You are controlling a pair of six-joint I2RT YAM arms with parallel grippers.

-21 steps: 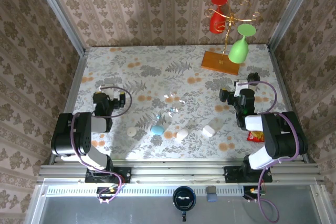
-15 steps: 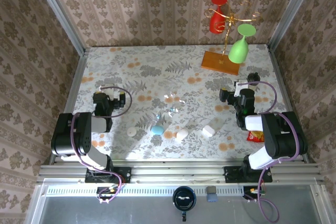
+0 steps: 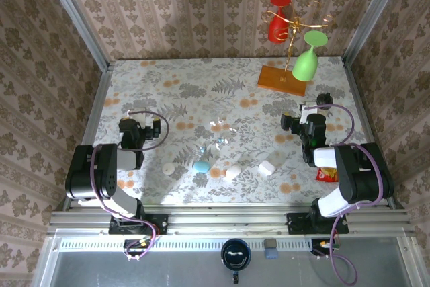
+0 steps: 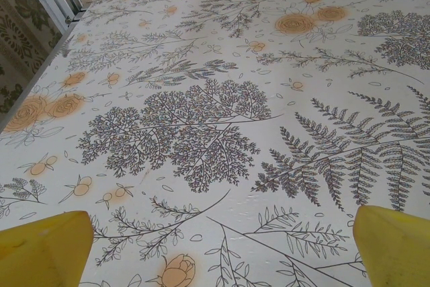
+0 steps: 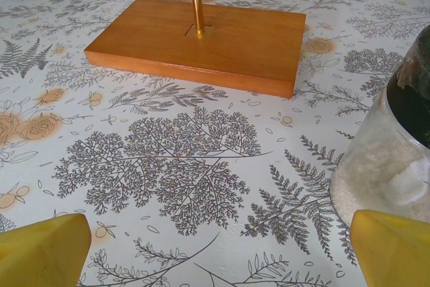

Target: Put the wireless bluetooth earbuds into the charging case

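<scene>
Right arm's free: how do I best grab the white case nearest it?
Take the white case across its narrower width, right gripper coming straight down. It lies flat, a low rounded pebble on the table, so a side approach probably leaves little to pinch.

The floral-patterned table (image 3: 168, 92) carried a wooden stand base (image 3: 281, 78) at upper right. White cases (image 3: 233, 173) and tiny earbuds (image 3: 219, 126) lay near centre.
</scene>
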